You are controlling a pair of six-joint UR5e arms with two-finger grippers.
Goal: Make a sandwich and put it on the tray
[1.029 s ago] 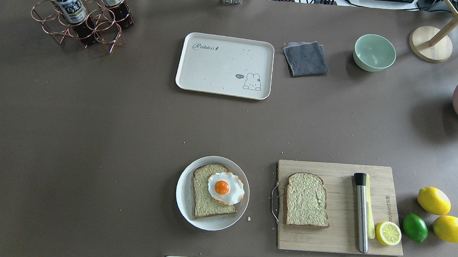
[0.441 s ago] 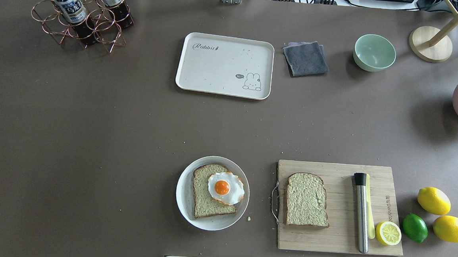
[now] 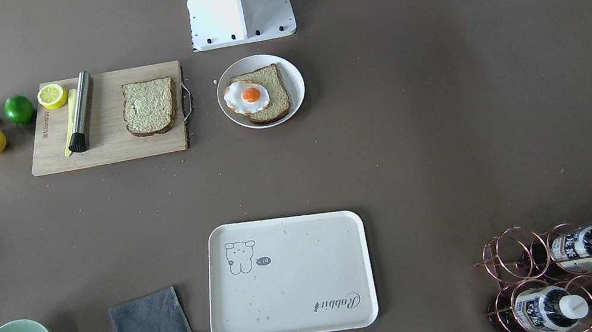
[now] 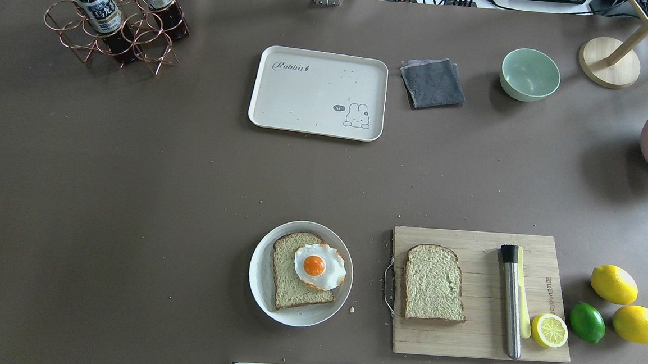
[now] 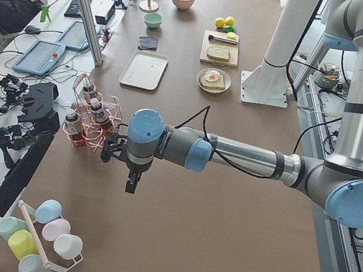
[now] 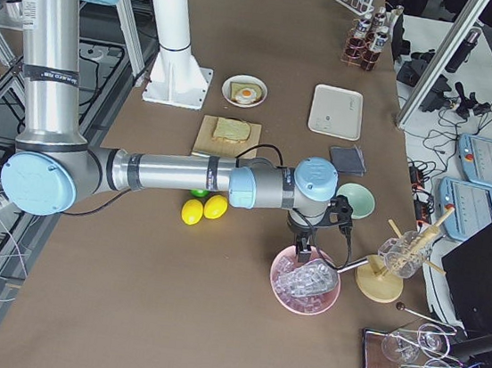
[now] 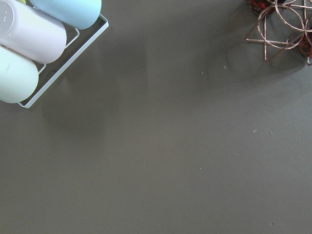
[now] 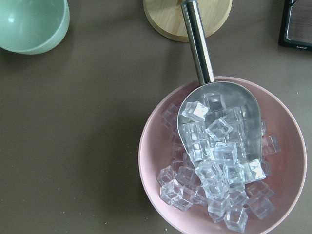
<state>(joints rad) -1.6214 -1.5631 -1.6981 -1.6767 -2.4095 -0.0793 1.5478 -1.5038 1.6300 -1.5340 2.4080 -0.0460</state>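
Brown table [image 4: 134, 165]: tray [image 4: 306, 96], bread [image 4: 287, 284] with egg [image 4: 320, 267]

The big near arm (the robot's right one) reaches flat across the brown table [image 6: 122, 312]. Its right gripper [image 6: 299, 247] points down just above a pink bowl [image 6: 278, 288] full of ice cubes. I can't tell how its fingers stand. A green bowl [image 6: 356, 200] sits near. Two lemons [image 6: 193, 212] lie beside the arm. Farther off, a bread slice [image 6: 233, 129] lies on a wooden board [image 6: 207, 146]. An egg [image 6: 249, 93] tops a second slice [image 6: 238, 86] on a round plate [image 6: 228, 89], beside the tray [image 6: 335, 114].
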